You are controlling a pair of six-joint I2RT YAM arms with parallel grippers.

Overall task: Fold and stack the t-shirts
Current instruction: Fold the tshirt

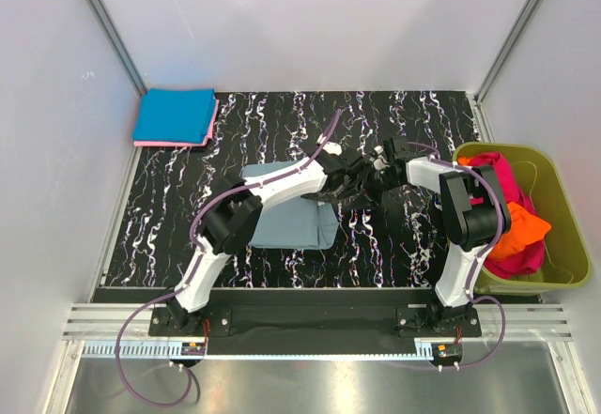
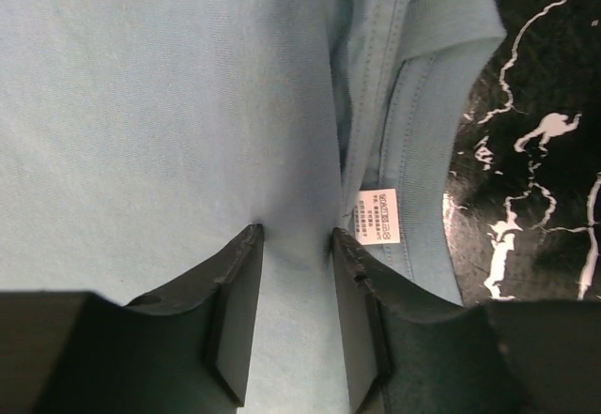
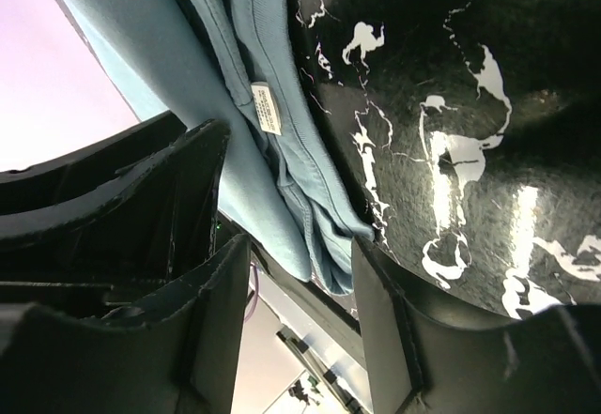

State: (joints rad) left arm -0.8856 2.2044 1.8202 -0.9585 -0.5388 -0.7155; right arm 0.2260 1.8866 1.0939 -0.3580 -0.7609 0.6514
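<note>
A dusty grey-blue t-shirt [image 1: 282,222] lies folded at the middle of the black marbled table [image 1: 404,118]. Both grippers meet at its right edge. My left gripper [image 1: 336,187] [image 2: 296,237] stands open, fingertips pressed down on the cloth [image 2: 169,104], just beside the white neck label [image 2: 377,217]. My right gripper [image 1: 368,177] [image 3: 299,245] is open too, and the layered neckband of the shirt [image 3: 272,179] reaches into the gap between its fingers, unpinched. A bright blue t-shirt [image 1: 174,114] lies folded on a pink one [image 1: 212,129] at the back left.
An olive-green tub [image 1: 563,198] stands at the table's right side, holding a magenta shirt [image 1: 502,175] and an orange one [image 1: 528,231]. White walls close off the back and both sides. The arm bases sit on a rail at the near edge.
</note>
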